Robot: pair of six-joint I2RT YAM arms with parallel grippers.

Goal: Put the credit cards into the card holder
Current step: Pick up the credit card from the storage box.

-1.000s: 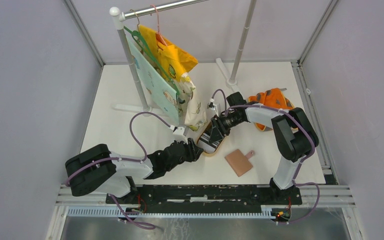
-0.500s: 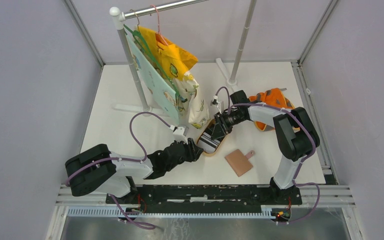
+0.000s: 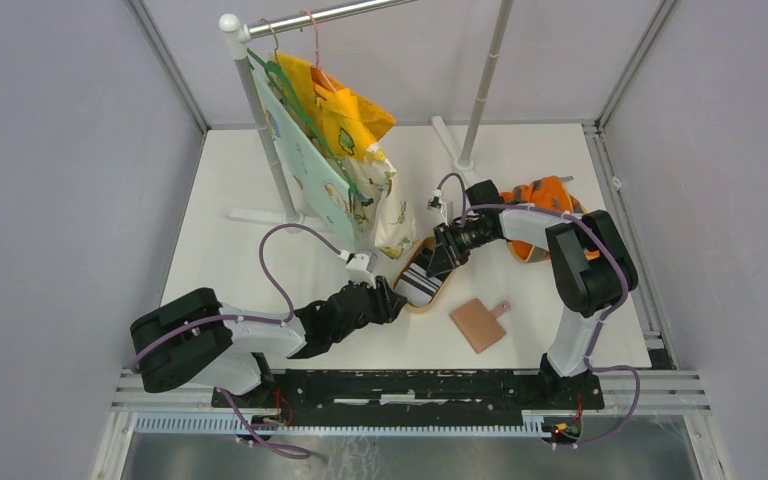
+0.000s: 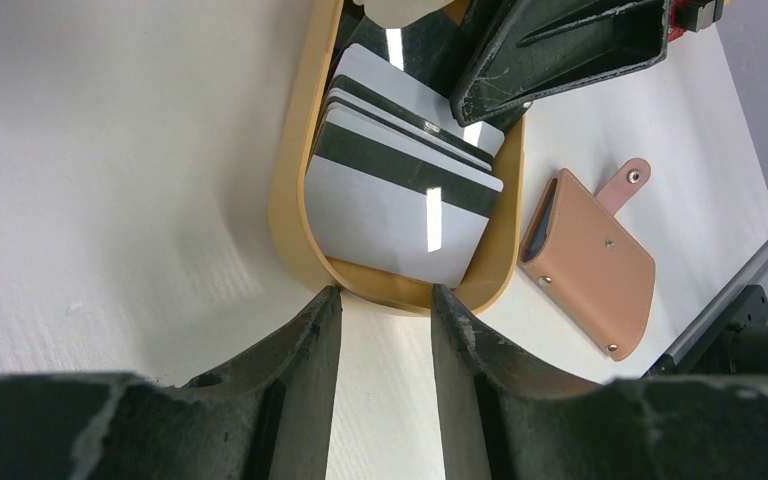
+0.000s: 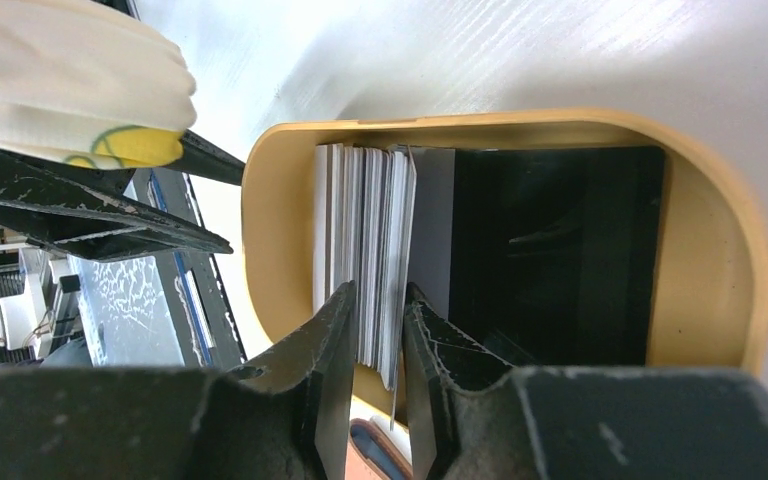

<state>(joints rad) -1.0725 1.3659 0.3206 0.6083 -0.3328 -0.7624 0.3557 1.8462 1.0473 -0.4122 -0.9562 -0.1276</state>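
Edgewise, glossy striped rectangular credit cards (image 5: 360, 220) between closing right pincer's jaws; left pincer (image 4: 382, 300) agape.

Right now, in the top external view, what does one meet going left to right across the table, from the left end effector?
Left end effector → tan oval shallow dish holding striped plastic credit cards → flat reddish-brown leather-like card holder → orange patterned cloth. Right end effector omitted: it overlaps the dish.
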